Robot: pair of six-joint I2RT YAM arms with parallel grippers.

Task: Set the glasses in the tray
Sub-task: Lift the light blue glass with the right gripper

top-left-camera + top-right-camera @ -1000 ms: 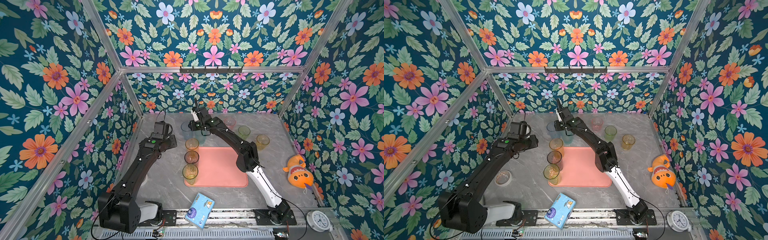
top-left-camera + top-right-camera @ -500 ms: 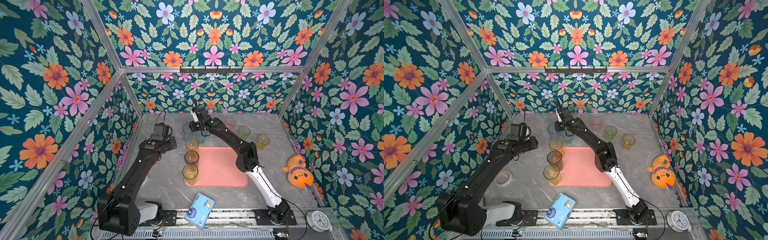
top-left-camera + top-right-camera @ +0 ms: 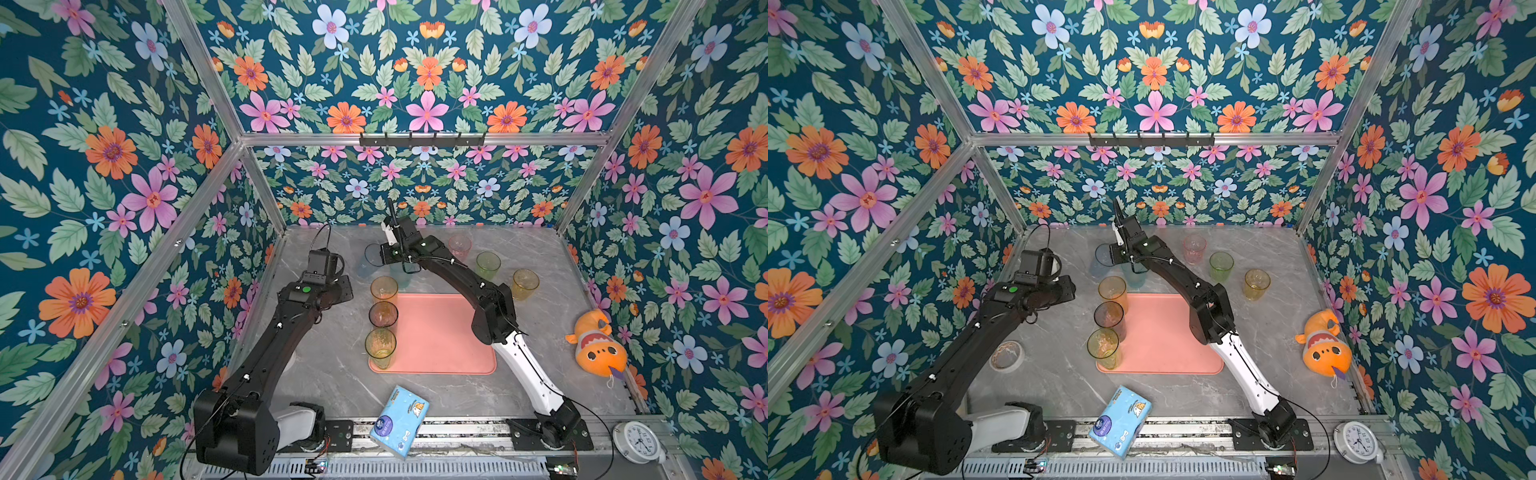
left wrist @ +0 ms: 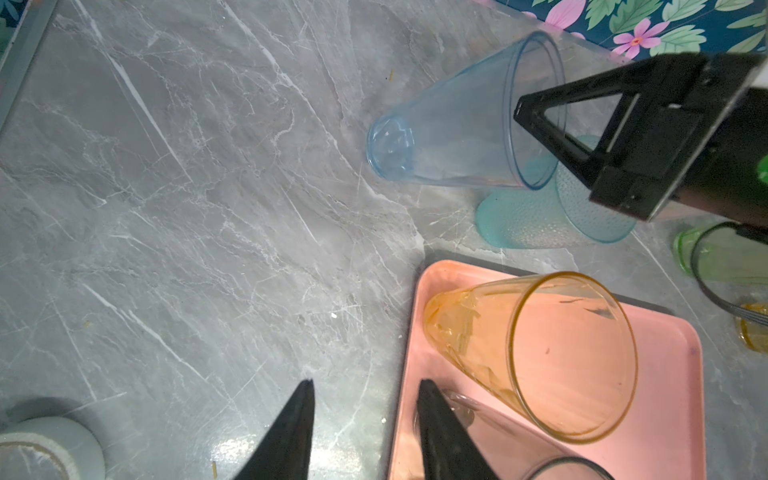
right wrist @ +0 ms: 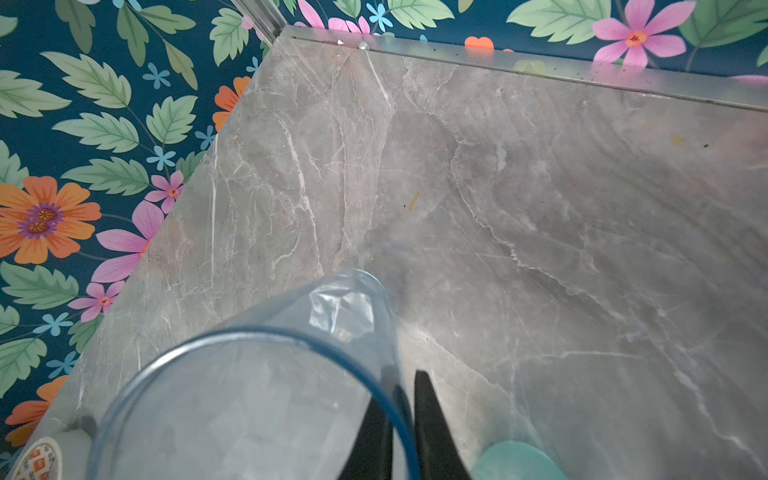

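Pinching the rim of the blue tumbler (image 5: 249, 395), one finger inside and one outside, the right gripper (image 5: 401, 399) is clamped. That tumbler is tilted, mouth up, its base swung to the left, beyond the far-left corner of the tray (image 3: 440, 332). The left gripper (image 4: 365, 384) hovers half-open, empty. Floral walls (image 3: 415, 187) surround.

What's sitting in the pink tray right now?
Three tall translucent glasses stand upright along the left edge of the salmon-pink rectangular tray: amber tumbler, grey tumbler, yellow tumbler. The rest shows bare, except the far right corner, hidden under the right arm.
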